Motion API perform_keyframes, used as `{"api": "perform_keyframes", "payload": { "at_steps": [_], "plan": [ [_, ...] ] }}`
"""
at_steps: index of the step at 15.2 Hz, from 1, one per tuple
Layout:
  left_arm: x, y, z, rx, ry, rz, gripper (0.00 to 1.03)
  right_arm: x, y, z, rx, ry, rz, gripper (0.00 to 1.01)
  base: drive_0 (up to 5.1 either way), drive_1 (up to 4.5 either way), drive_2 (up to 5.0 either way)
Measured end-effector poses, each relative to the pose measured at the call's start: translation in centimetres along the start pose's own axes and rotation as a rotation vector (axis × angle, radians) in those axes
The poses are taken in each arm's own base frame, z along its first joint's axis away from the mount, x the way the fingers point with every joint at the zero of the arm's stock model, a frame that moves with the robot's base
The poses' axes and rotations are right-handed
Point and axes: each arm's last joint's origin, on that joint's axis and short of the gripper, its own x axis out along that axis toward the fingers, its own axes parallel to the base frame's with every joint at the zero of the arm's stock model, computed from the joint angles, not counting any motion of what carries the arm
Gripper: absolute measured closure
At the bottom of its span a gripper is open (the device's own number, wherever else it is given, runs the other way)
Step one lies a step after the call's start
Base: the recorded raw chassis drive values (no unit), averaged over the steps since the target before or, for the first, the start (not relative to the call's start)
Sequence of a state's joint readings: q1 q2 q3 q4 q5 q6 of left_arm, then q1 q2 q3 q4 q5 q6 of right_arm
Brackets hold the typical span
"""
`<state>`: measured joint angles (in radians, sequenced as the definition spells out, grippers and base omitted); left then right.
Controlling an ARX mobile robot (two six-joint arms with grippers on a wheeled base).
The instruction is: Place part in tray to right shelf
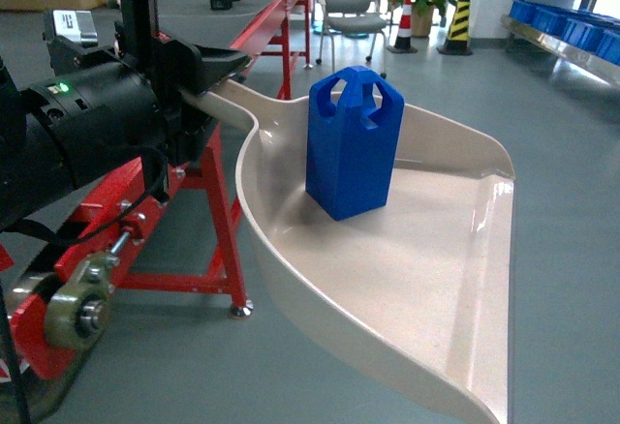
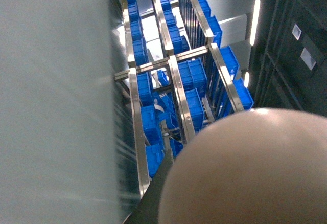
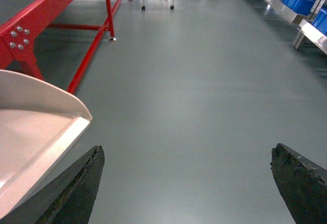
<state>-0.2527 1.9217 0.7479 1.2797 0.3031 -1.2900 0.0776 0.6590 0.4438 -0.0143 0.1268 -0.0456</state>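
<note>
One blue part (image 1: pixel 354 143) stands upright in your cream tray (image 1: pixel 455 279), near handle end, no writing readable on it. Left hand (image 1: pixel 199 71) clamps tray handle, tray held above grey floor (image 3: pixel 204 81). Right hand (image 3: pixel 186 183) spread wide, empty, tray corner just beside its left finger. Red-framed table (image 1: pixel 281 8) behind. Steel shelf with blue crates (image 1: pixel 572 27) far right.

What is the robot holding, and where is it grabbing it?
The left tool holds the big cream plastic scoop tray by its long handle. A blue plastic block rides inside. The right tool is open, holding nothing.
</note>
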Motion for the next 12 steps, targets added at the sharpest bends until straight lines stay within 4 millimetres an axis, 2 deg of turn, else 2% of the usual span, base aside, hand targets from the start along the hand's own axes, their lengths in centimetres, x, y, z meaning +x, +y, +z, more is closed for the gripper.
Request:
{"api": "perform_keyframes", "payload": {
  "at_steps": [12],
  "plan": [
    [0.0, 0.0, 0.0, 0.003, 0.002, 0.001, 0.91, 0.0, 0.0, 0.0, 0.0, 0.0, 0.0, 0.03, 5.0, -2.46, -2.5]
  ]
}}
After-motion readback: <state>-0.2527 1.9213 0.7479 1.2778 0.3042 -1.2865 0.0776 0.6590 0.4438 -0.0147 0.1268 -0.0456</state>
